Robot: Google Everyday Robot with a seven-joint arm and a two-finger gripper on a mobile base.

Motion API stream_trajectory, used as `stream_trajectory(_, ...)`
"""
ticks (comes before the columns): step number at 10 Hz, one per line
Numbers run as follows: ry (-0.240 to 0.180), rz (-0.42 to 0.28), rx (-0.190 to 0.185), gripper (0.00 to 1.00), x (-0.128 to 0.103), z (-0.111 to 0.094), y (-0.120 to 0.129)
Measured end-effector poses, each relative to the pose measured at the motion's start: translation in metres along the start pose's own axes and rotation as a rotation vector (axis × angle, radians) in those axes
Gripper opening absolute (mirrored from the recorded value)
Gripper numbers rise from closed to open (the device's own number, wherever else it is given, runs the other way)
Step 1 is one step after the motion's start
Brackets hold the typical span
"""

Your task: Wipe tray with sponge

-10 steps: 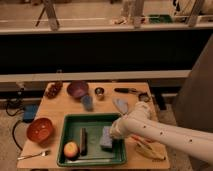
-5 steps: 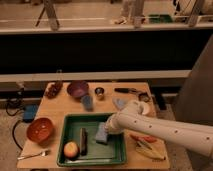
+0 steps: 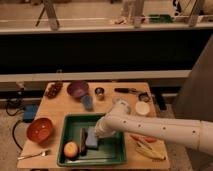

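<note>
The dark green tray (image 3: 116, 155) lies at the table's front middle. Inside it, left of centre, the blue-grey sponge (image 3: 91, 139) rests on the tray floor. My gripper (image 3: 98, 131) comes in from the right on a white arm and presses on the sponge's right upper side, shut on it. The arm's end hides the fingertips. A dark narrow brush (image 3: 83, 137) lies just left of the sponge, and an apple (image 3: 71, 149) sits in the tray's front left corner.
An orange bowl (image 3: 40, 129) and a fork (image 3: 33, 155) lie left of the tray. Behind it stand a blue cup (image 3: 87, 102), a purple bowl (image 3: 77, 89) and a small metal cup (image 3: 100, 92). A white round item is behind the arm at right and a yellowish object (image 3: 147, 148) is in front of it.
The gripper and the sponge have slid together to the left across the tray floor, from the tray's right half to just beside the brush.
</note>
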Motion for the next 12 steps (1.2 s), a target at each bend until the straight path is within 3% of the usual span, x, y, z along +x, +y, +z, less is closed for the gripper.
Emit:
stream_trajectory(3, -0.028, -0.021, -0.024, 0.00, -0.021, -0.017, 0.022)
stream_trajectory(6, -0.008, 0.000, -0.043, 0.00, -0.025, -0.038, 0.044)
stream_trajectory(9, 0.043, 0.059, -0.085, 0.00, -0.005, -0.048, 0.058)
stream_trajectory(12, 0.079, 0.107, -0.111, 0.00, 0.032, -0.044, 0.055)
